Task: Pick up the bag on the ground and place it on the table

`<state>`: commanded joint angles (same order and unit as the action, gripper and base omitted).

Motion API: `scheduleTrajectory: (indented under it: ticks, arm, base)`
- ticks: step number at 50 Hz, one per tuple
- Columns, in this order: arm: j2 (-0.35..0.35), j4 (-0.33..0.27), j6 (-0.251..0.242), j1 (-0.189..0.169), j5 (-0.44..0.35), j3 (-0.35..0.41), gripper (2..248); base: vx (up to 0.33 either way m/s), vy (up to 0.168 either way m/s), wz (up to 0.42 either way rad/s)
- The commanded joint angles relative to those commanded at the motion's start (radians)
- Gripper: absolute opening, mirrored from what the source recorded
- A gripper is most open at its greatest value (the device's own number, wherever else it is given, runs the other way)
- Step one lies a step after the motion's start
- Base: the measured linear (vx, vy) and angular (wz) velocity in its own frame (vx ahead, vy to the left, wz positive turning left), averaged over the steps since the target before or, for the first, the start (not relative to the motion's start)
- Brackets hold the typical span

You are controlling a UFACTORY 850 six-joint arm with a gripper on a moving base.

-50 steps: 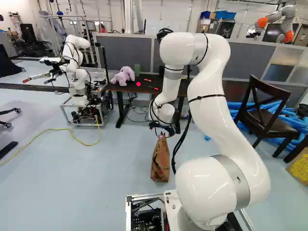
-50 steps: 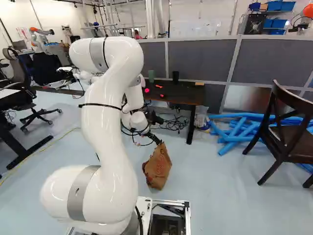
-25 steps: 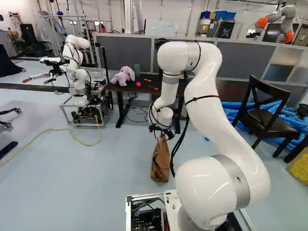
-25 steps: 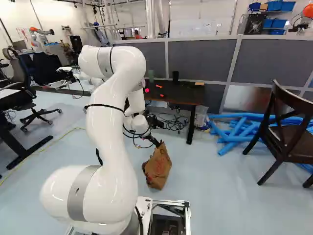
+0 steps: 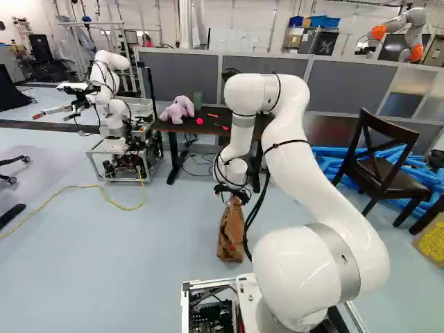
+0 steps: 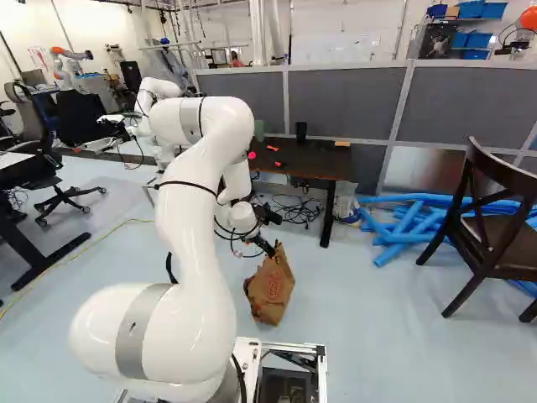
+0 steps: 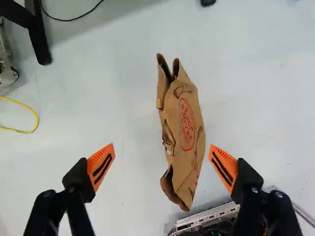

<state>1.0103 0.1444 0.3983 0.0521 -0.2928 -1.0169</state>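
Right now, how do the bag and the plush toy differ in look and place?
The bag is brown paper with red print; the plush toy is lilac. The bag has creased, flat sides, while the plush toy is rounded. The bag is on the floor; the plush toy sits on the table. Neither is held.

Bag: brown, red oval print
Finger pads: orange, black stripes
Floor: pale blue-grey
Table: dark brown
Plush toy: lilac
Tubes: blue
Cable: yellow
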Motion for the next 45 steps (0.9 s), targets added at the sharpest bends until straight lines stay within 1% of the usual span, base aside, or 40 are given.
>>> scheduleTrajectory:
  ticks: [45]
  arm:
    - [0.183,0.0,0.0,-0.008,0.1,-0.159,247]
  base:
    - [0.0,0.0,0.0]
